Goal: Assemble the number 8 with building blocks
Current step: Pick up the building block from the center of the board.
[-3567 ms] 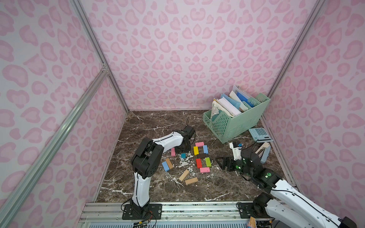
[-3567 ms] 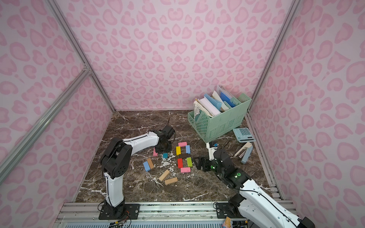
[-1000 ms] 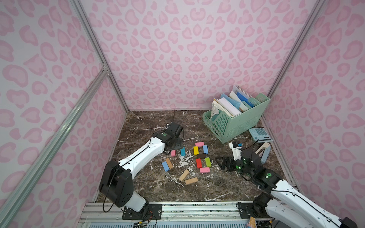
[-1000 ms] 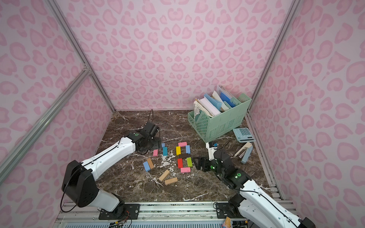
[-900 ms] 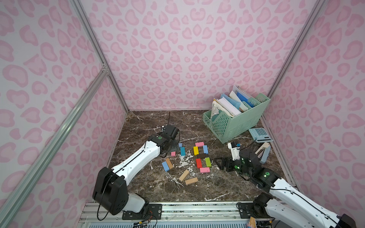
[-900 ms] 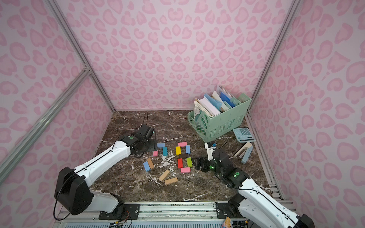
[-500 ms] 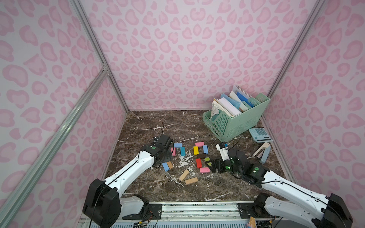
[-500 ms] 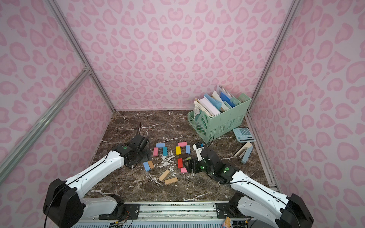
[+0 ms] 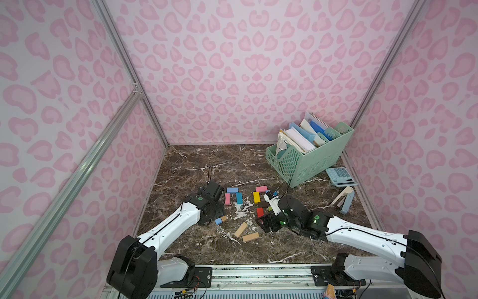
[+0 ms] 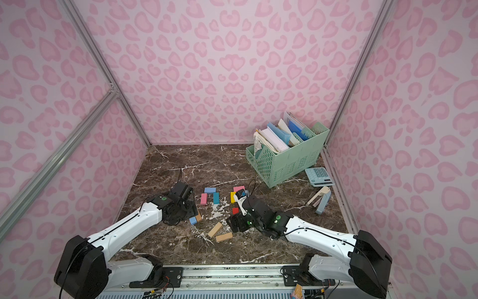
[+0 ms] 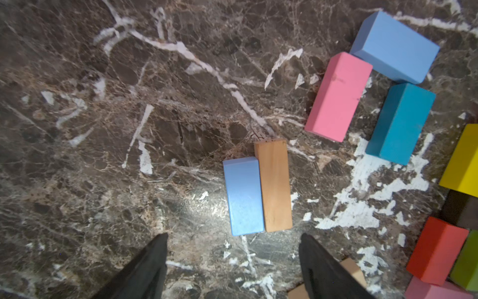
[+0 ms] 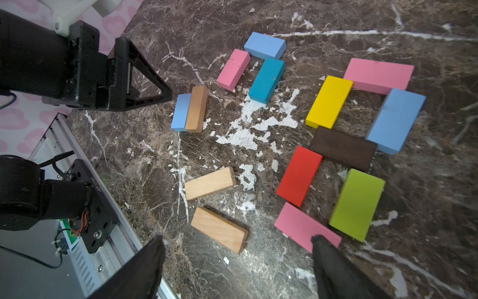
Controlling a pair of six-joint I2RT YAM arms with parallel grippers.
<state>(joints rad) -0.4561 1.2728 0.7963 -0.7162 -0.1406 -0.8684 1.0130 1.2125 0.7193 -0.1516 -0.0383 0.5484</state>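
Now: left hand spread wide, empty, over the desk, fingertips just short of a light blue brick lying flush against a tan brick. Right hand wide too, empty, one fingertip over the bottom pink brick of the number 8, which lies flat on the desk, seven bricks, two loops.

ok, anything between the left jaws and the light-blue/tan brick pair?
Nothing visible. The jaws of the left gripper stand open, with only bare marble table before the light-blue brick and the tan brick. Those two lie touching side by side, so closing on one alone may be awkward.
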